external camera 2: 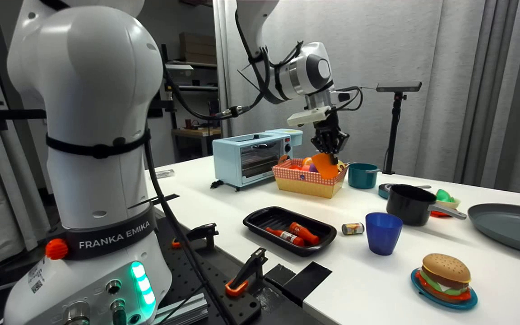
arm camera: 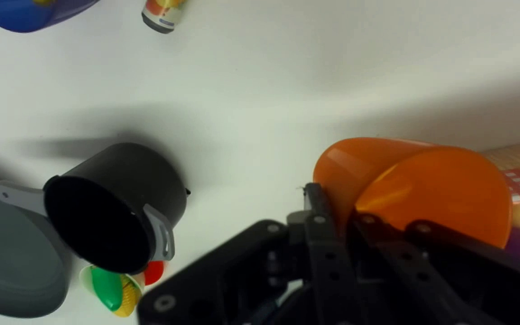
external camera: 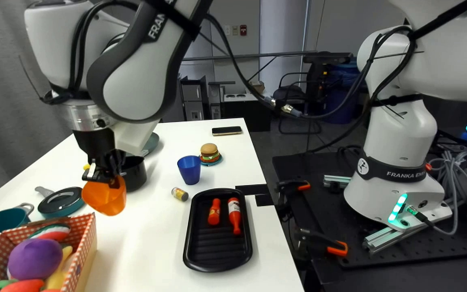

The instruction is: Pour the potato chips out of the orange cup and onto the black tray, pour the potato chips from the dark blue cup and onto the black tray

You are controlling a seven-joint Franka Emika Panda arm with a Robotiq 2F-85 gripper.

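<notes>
The orange cup (external camera: 103, 198) hangs tilted above the table in my gripper (arm camera: 339, 212). One finger (arm camera: 318, 198) presses its outer wall and the other goes inside the mouth, so the jaws are shut on the wall. In an exterior view the orange cup (external camera 2: 324, 166) appears in front of the basket. The dark blue cup (external camera: 189, 169) stands upright on the table; a bit of yellow shows in the dark blue cup (arm camera: 25, 16) in the wrist view. The black tray (external camera: 213, 255) holds two red bottles (external camera: 234, 213). No potato chips can be made out for certain.
A checked basket (external camera 2: 305, 187) of toy food stands near the held cup. Around lie a small can (external camera: 180, 194), a black pot (external camera 2: 409, 207), a teal pot (external camera 2: 363, 176), a toy burger (external camera 2: 445, 275), a grey pan (external camera 2: 513, 230) and a toaster oven (external camera 2: 260, 155).
</notes>
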